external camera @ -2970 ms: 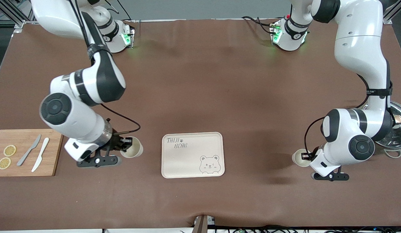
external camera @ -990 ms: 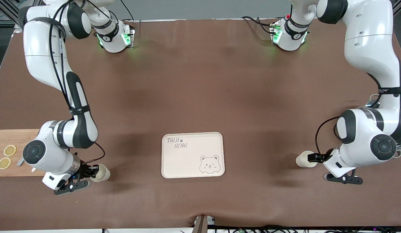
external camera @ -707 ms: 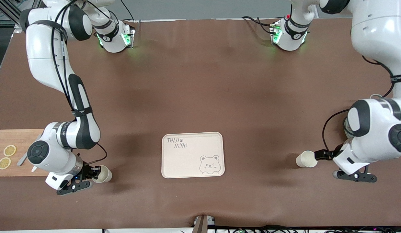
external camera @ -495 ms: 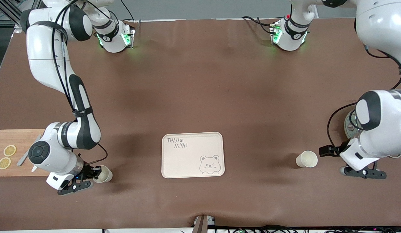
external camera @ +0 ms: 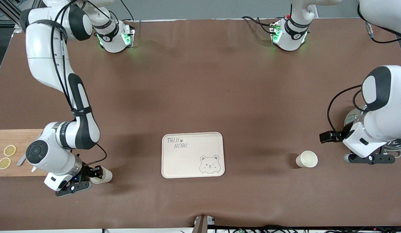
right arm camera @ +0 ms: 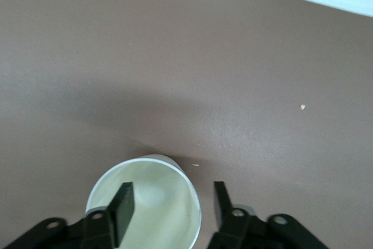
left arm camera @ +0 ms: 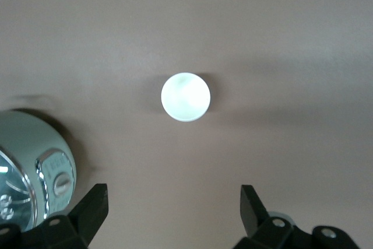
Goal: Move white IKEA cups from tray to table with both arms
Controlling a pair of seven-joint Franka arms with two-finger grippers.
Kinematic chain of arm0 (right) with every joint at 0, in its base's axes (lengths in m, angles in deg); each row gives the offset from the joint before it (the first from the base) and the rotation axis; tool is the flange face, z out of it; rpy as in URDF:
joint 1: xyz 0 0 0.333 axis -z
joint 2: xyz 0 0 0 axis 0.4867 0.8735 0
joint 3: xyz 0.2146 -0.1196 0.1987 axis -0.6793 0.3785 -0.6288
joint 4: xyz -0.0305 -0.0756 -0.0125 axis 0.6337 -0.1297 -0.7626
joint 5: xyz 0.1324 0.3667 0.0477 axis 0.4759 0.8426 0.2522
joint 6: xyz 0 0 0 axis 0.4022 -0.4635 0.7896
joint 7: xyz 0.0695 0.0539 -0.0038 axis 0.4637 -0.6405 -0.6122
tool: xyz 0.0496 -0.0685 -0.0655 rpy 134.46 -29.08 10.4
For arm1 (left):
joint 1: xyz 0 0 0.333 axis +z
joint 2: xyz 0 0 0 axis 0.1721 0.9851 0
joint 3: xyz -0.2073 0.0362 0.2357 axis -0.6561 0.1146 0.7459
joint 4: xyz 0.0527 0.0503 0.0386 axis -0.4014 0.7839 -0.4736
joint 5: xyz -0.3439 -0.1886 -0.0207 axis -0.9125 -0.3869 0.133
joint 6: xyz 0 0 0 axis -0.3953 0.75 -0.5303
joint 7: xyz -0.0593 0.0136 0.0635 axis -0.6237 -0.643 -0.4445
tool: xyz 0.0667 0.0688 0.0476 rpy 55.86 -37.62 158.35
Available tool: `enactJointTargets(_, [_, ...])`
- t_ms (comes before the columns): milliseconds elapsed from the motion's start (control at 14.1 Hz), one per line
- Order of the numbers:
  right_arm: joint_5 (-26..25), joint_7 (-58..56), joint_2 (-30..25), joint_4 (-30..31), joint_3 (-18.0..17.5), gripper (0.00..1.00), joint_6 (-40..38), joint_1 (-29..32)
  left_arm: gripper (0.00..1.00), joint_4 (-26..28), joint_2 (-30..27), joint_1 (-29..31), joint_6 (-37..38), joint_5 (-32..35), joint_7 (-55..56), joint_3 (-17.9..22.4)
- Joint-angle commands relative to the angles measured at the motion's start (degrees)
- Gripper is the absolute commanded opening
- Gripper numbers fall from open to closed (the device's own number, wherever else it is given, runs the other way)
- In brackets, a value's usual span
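- Letting go of one of the white IKEA cups [external camera: 102,175], the right tool [external camera: 96,173] sits low near the table [external camera: 200,81] edge closest to the front camera, toward the right arm's end; one finger [right arm camera: 121,205] is inside the rim and the other outside, now opening to release the wall.
- Three seconds ago this cup was held up beside the tray; now it is down at the table, nearer to the front camera and closer to the right arm's end.
- A wooden cutting board [external camera: 17,142] with two lemon slices [external camera: 9,150] lies at the table edge at the right arm's end, partly covered by the right arm, which left more of it bare three seconds ago.
- The cream tray [external camera: 192,154] with its bear drawing lies mid-table toward the front-camera edge, unmoved, with no cup on it.
- The second cup [external camera: 306,159] stands upright on the table toward the left arm's end, free of any grip; a second ago the left tool held it.
- The left tool [external camera: 326,137], fingers [left arm camera: 93,205] spread wide and empty, has pulled back and risen, hanging over bare table between that cup and a metal pot lid [external camera: 351,119] near the left arm's end.
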Motion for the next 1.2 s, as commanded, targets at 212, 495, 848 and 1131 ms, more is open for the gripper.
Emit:
enactJointTargets(212, [0.9, -0.5, -11.9, 0.4, 0.2, 1.00, -18.3, 2.5, 1.00, 1.3, -4.0, -0.1, 5.1, 0.6, -0.3, -0.3])
enactJointTargets(495, [0.6, -0.4, -23.4, 0.4, 0.4, 1.00, -31.4, 4.8, 1.00, 1.2, -6.8, -0.4, 8.9, 0.9, -0.4, -1.4])
enactJointTargets(848, [-0.1, 7.4, -34.3, 1.1, 0.2, 1.00, -45.3, 5.7, 1.00, 1.3, -8.7, -0.3, 10.8, 1.1, -0.3, -3.2])
enactJointTargets(1131, [-1.5, 14.0, -46.2, 13.5, -0.1, 1.00, -45.0, 3.8, 1.00, 1.4, -9.7, -0.3, 12.9, 1.2, 1.0, -4.0])
